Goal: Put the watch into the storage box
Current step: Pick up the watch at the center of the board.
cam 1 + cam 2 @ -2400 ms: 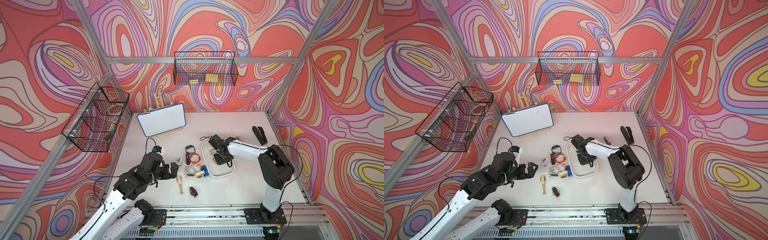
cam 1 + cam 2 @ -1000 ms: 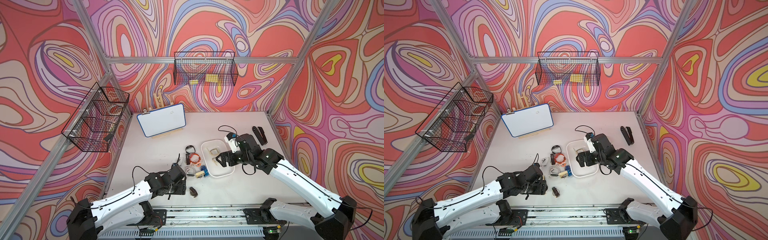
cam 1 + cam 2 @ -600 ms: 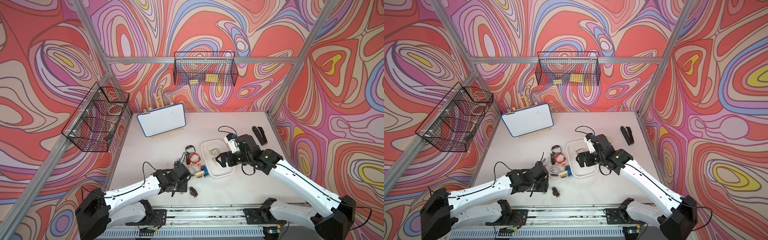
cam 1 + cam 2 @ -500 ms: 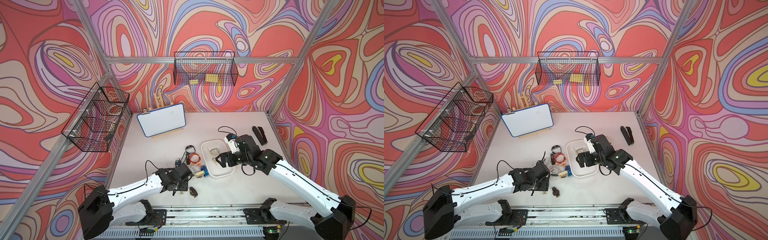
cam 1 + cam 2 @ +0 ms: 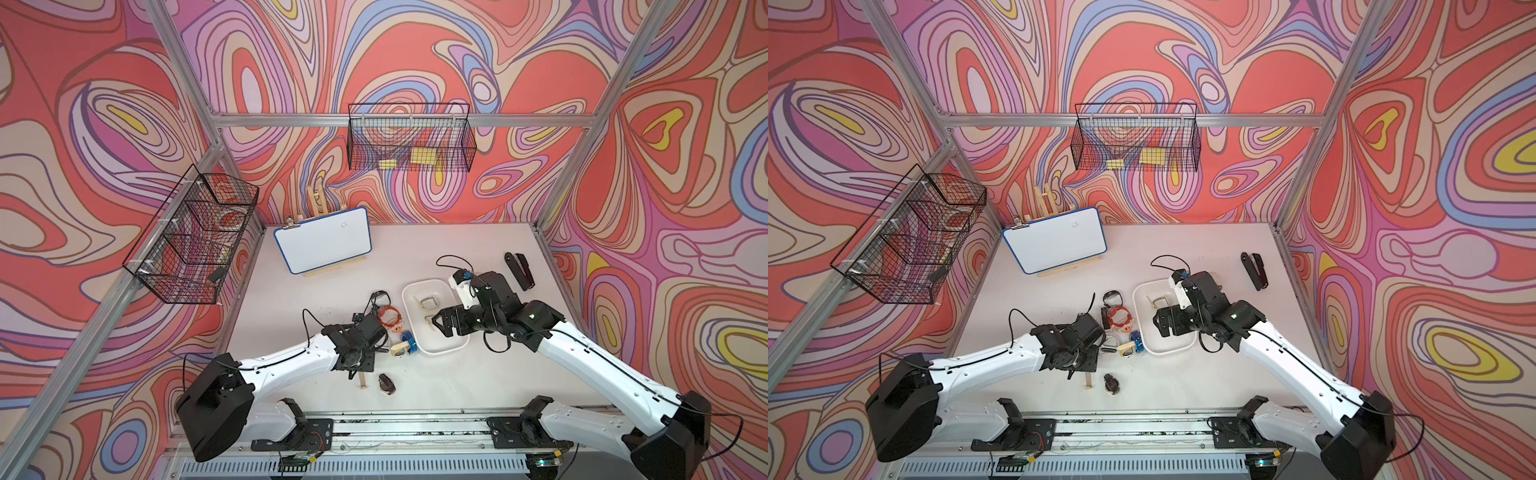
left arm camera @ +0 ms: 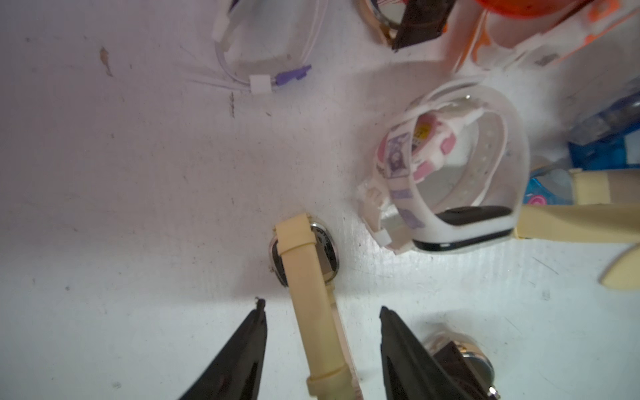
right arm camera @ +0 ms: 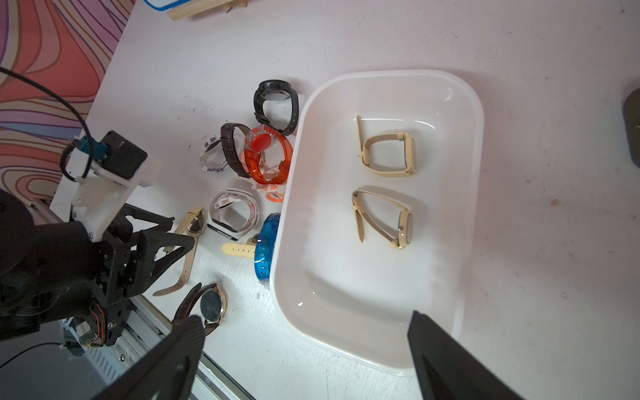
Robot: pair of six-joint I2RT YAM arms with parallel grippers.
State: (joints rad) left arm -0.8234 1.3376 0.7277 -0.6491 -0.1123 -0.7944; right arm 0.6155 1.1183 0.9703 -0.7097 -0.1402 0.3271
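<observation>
Left pincer [image 6: 321, 304] now astride beige watch [image 6: 304, 263]

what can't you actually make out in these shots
- Left wrist view: cream-strap watch, strap end cut off by the frame edge.
- Left wrist view: blue watch, blurred and cut by the edge.
- Top views: side wire basket, contents too small behind the mesh.

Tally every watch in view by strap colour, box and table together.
Beige watches: 4
Brown watches: 2
White or clear watches: 4
Black watches: 1
Orange watches: 1
Blue watches: 1
Total: 13
</observation>
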